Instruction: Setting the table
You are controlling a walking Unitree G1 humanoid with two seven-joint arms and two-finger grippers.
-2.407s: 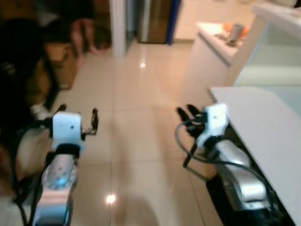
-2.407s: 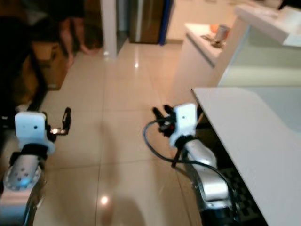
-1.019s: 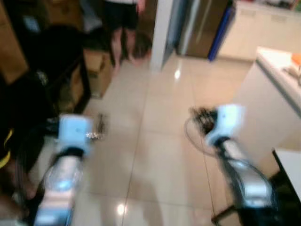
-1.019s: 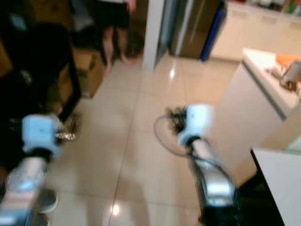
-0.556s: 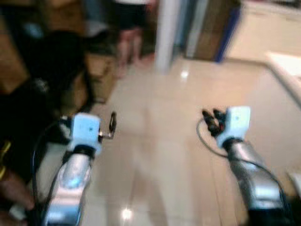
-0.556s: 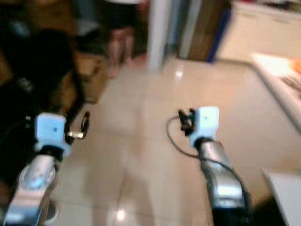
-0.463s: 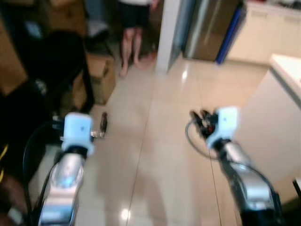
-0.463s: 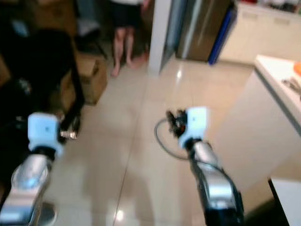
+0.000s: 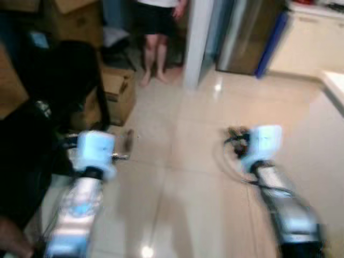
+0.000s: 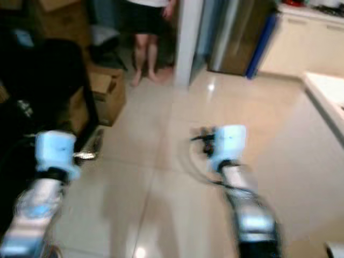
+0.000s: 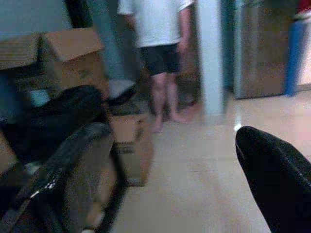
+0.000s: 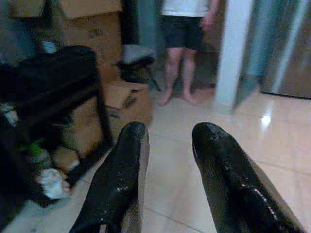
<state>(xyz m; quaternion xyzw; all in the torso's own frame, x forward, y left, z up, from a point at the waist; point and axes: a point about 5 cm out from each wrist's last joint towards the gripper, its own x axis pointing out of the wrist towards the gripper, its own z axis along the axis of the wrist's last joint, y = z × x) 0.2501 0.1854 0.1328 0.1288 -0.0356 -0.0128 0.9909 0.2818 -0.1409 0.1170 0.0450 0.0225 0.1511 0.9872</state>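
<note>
Nearby, cardboard boxes (image 12: 90, 19), contents hidden

Your two silver arms extended forward, level, blurred. Left black two-fingered gripper (image 9: 128, 141) empty. Right black two-fingered gripper (image 12: 167, 145) fingers parted, empty.

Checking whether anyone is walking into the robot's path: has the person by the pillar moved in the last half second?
No. The person stands just left of the white pillar, behind the cardboard box, as before; only the camera shifted.
</note>
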